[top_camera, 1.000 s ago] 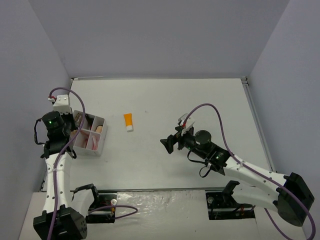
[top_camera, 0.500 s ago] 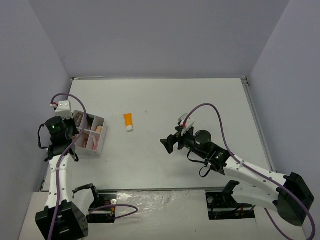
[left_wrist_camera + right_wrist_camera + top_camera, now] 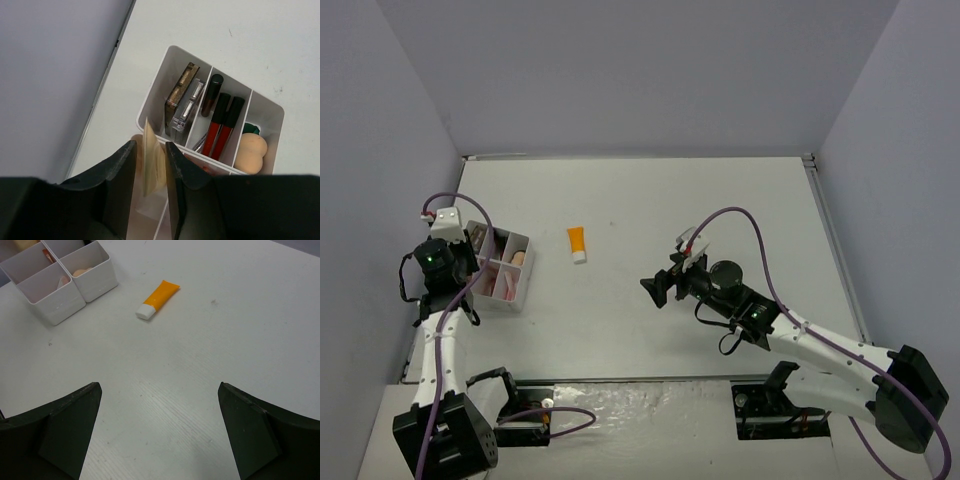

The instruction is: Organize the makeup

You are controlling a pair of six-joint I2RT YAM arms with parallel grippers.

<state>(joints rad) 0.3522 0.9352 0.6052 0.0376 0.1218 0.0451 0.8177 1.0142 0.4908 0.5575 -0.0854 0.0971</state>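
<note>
Left gripper sits over the left side of the white compartment box. Its jaws are nearly closed, with a thin beige item between them. Beige sponge lies in a compartment just right of it. Orange tube lies on the table, white cap toward the arm bases, beyond the box and well apart from both grippers. Right gripper has jaws parted and points left, the tube ahead of it and farther out.
</note>
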